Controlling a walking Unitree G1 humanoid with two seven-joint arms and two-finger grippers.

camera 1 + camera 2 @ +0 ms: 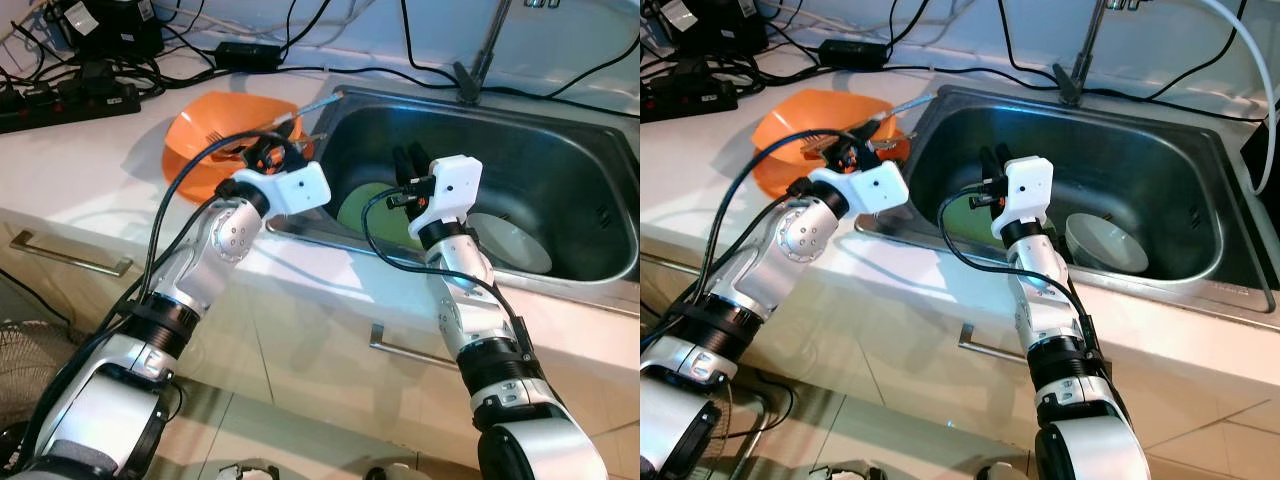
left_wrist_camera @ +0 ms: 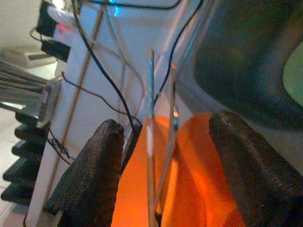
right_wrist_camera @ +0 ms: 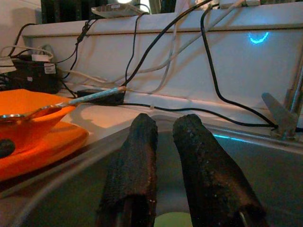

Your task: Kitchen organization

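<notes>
Over counter's orange bowl (image 1: 205,145), left gripper (image 2: 161,161) agape around utensils (image 2: 158,142).

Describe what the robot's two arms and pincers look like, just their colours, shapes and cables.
Both arms are silver metal segments with black ring joints. Each wrist ends in a white boxy housing. The left pincer and right pincer each have two long, black, rough-textured fingers. Loose black cables loop along both arms to the wrists.
</notes>
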